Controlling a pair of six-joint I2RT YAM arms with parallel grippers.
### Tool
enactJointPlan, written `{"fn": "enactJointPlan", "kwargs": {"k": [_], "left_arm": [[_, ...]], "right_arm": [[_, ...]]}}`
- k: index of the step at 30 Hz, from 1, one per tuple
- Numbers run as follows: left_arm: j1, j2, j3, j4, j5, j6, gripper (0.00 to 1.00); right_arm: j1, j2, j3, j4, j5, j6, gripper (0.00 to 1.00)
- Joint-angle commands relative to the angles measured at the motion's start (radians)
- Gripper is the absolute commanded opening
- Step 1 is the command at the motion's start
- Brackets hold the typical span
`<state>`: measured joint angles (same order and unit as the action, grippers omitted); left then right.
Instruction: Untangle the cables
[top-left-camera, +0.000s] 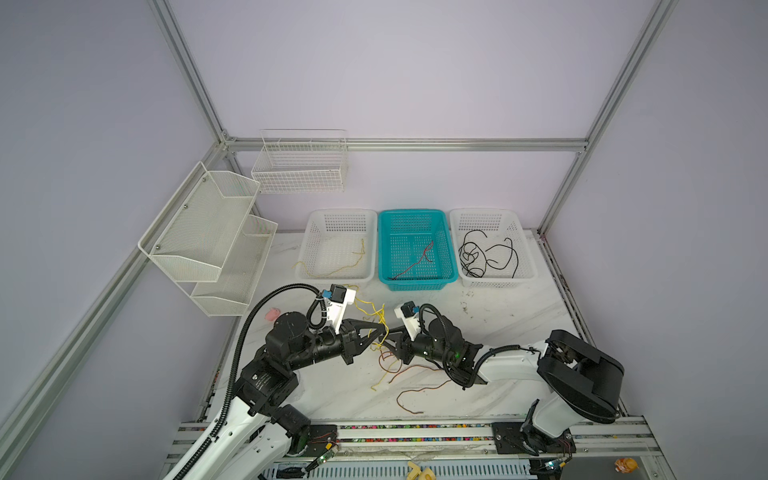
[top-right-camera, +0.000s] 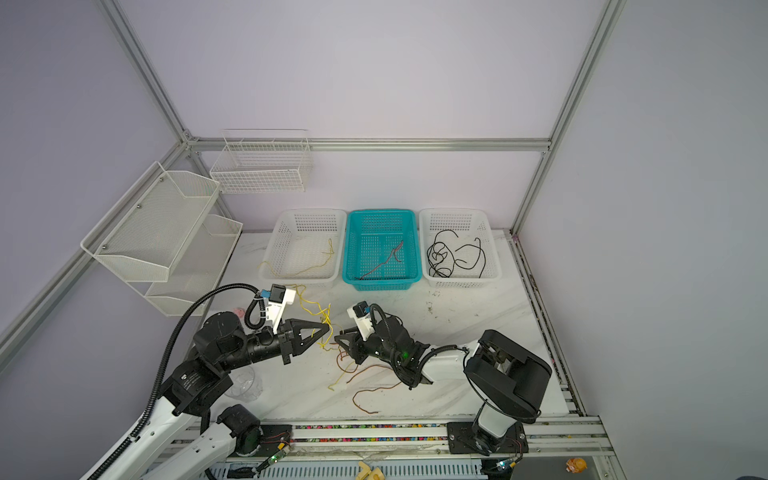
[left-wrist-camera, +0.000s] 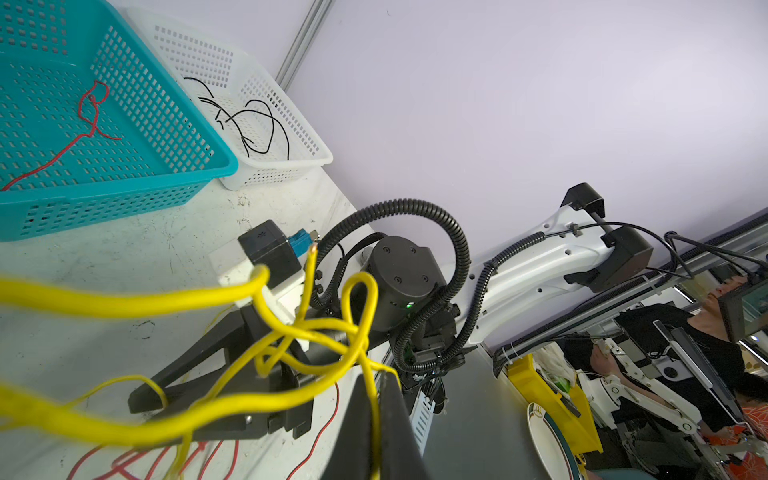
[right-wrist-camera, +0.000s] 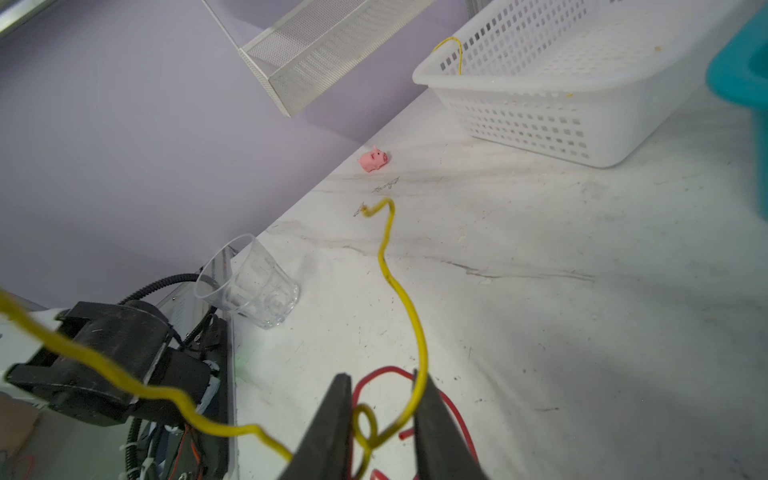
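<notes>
The white marbled table (top-left-camera: 519, 332) carries three baskets in a row along its far edge. The left white basket (top-left-camera: 340, 214) holds a single yellow cable (top-left-camera: 349, 266) that loops over its rim. The teal basket (top-left-camera: 411, 212) holds a red cable (top-left-camera: 415, 262), and the right white basket (top-left-camera: 484, 212) holds looped black cables (top-left-camera: 478, 257). The remaining tangle is mid-table, in front of the baskets: a kinked yellow cable (top-left-camera: 376, 311) is raised off the surface and crosses red-brown cables (top-left-camera: 419, 390) that lie flat. The left gripper (left-wrist-camera: 376, 378) is clamped on the kinked yellow cable. The right gripper (right-wrist-camera: 380, 376) faces it almost tip to tip, its jaws apart with a yellow loop between them. Bare surface extends from the tangle to the right-hand rail. A clear cup (right-wrist-camera: 249, 286) and a pink pig figure (right-wrist-camera: 374, 160) sit near the left edge.
</notes>
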<state>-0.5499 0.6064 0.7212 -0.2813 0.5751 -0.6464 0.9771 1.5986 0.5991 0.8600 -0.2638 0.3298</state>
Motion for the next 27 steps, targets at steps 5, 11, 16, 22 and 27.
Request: {"fn": "enactJointPlan", "kwargs": {"k": [5,11,16,22,27], "left_arm": [[0.004,-0.070,-0.008,-0.066,-0.055,0.025,0.00],[0.005,-0.108,0.037,-0.271,-0.170,0.071,0.00],[0.008,-0.093,0.074,-0.398,-0.216,0.111,0.00],[0.015,-0.063,0.185,-0.615,-0.353,0.198,0.00],[0.018,-0.020,0.182,-0.632,-0.322,0.194,0.00]], "right_arm": [[0.004,-0.092,0.013,-0.163,0.312,0.039,0.00],[-0.073,-0.219,-0.022,-0.546,0.575,0.100,0.00],[-0.254,-0.406,-0.151,-0.598,0.425,0.181,0.00],[-0.290,-0.539,-0.114,-0.799,0.603,0.228,0.00],[-0.400,-0.615,-0.132,-0.817,0.504,0.237,0.00]]}}
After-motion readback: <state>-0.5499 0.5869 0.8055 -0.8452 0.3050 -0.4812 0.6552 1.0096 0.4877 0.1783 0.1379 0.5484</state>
